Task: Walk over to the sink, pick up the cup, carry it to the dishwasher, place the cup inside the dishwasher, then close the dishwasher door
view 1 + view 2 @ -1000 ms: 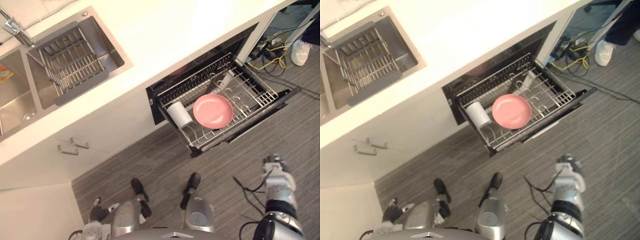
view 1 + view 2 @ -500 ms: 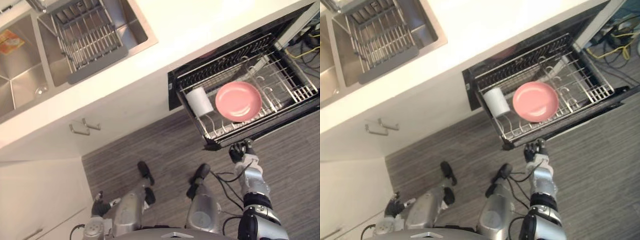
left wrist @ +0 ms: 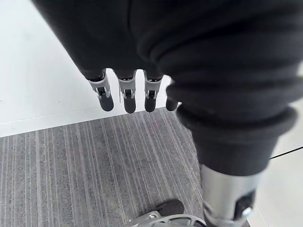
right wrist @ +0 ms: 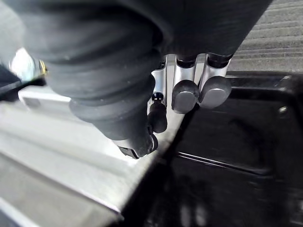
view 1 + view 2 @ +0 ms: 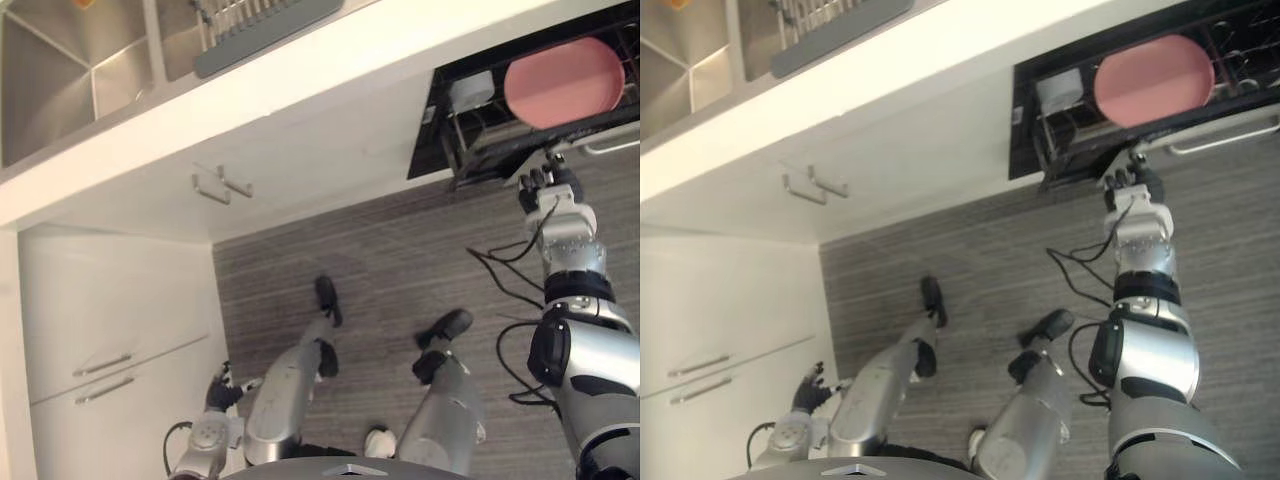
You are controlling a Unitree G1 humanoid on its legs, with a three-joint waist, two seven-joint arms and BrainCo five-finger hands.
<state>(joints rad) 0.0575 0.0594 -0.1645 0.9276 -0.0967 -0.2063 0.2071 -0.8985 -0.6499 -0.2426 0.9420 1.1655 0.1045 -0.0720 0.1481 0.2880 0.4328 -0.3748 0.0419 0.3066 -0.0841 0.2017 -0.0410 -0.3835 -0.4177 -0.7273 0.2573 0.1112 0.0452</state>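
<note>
the white cup (image 5: pixel 470 90) lies at the left end of the dishwasher rack (image 5: pixel 1068 135), just beside a pink plate (image 5: pixel 565 68). the right hand (image 5: pixel 548 188) is at the rack's front edge, fingers curled around it. the left hand (image 3: pixel 127 94) hangs with fingers relaxed and empty.

Head count, all ones and twos.
One cup (image 5: pixel 470 90), white, and one pink plate (image 5: pixel 563 82), both in the one wire rack (image 5: pixel 482 138) of the one dishwasher (image 5: pixel 428 135). Two sink basins: one with an orange item in it, one (image 5: pixel 176 42) holding the single grey drain rack (image 5: pixel 255 14). Four cabinet handles: two short ones (image 5: pixel 205 188) side by side under the one white countertop (image 5: pixel 330 60), and two long bars (image 5: pixel 105 363) on the low cabinet front near my left side. Two hands of mine: my right hand (image 5: pixel 548 190) and my left hand (image 5: pixel 220 388).
</note>
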